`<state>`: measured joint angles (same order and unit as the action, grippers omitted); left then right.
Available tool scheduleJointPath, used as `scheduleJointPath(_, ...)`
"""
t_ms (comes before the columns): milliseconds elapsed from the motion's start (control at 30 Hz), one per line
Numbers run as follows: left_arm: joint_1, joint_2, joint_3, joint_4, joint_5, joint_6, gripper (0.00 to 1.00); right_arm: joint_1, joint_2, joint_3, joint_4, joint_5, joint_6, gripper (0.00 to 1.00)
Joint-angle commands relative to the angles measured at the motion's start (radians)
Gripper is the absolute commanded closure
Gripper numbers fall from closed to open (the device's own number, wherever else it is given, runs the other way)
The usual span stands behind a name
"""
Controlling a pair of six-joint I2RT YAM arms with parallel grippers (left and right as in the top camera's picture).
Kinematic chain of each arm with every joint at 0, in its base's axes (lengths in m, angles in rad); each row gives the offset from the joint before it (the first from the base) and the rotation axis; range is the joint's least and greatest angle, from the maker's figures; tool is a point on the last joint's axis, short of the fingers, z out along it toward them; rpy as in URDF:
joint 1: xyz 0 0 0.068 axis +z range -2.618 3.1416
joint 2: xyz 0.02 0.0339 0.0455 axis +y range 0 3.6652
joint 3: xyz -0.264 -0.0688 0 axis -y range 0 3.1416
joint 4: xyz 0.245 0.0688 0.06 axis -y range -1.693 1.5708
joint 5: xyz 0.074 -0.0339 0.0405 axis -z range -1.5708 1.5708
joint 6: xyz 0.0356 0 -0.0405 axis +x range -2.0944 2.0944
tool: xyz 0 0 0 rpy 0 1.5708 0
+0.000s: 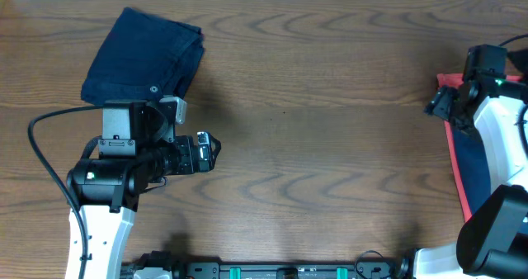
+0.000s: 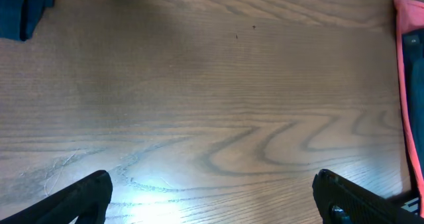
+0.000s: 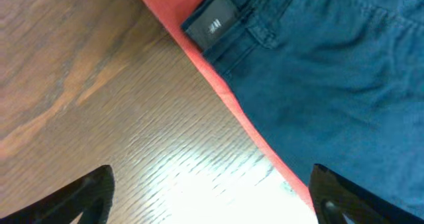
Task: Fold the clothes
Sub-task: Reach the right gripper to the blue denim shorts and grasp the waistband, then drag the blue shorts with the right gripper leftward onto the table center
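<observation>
A folded dark navy denim garment (image 1: 144, 56) lies at the table's far left, with a small silver button at its near edge; its corner shows in the left wrist view (image 2: 23, 8). More navy denim (image 3: 331, 71) with a dark waistband label (image 3: 213, 24) lies on a red tray or cloth (image 3: 218, 85) at the right edge (image 1: 452, 147). My left gripper (image 1: 213, 151) is open and empty over bare wood (image 2: 212, 204), just in front of the folded garment. My right gripper (image 1: 437, 106) is open and empty (image 3: 212, 201), straddling the red edge beside the denim.
The brown wooden table (image 1: 330, 147) stretches between the two arms. The red edge also shows at the right of the left wrist view (image 2: 411, 85). A black cable (image 1: 37, 139) loops left of the left arm.
</observation>
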<state>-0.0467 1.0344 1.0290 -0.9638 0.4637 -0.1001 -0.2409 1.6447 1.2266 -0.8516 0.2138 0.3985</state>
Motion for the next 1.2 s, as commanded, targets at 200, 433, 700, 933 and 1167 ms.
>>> scheduleJointPath(200, 0.002, 0.004, 0.018, -0.008, -0.011, 0.017, 0.02, -0.052, 0.06, -0.053, 0.199, 0.051, -0.013, 0.1)
scheduleJointPath(433, 0.002, 0.004, 0.018, -0.008, -0.011, 0.017, 0.02, -0.109, 0.224, -0.056, 0.305, 0.044, -0.019, 0.14)
scheduleJointPath(700, 0.002, 0.004, 0.018, -0.007, -0.011, 0.017, 0.02, -0.138, 0.278, -0.056, 0.319, 0.04, -0.022, 0.42)
scheduleJointPath(933, 0.002, 0.004, 0.018, -0.011, -0.011, 0.017, 0.02, -0.138, 0.218, -0.034, 0.282, 0.022, -0.022, 0.99)
scheduleJointPath(1167, 0.002, 0.004, 0.018, -0.012, -0.012, 0.018, 0.02, -0.133, -0.04, -0.029, 0.235, -0.124, -0.021, 0.99)
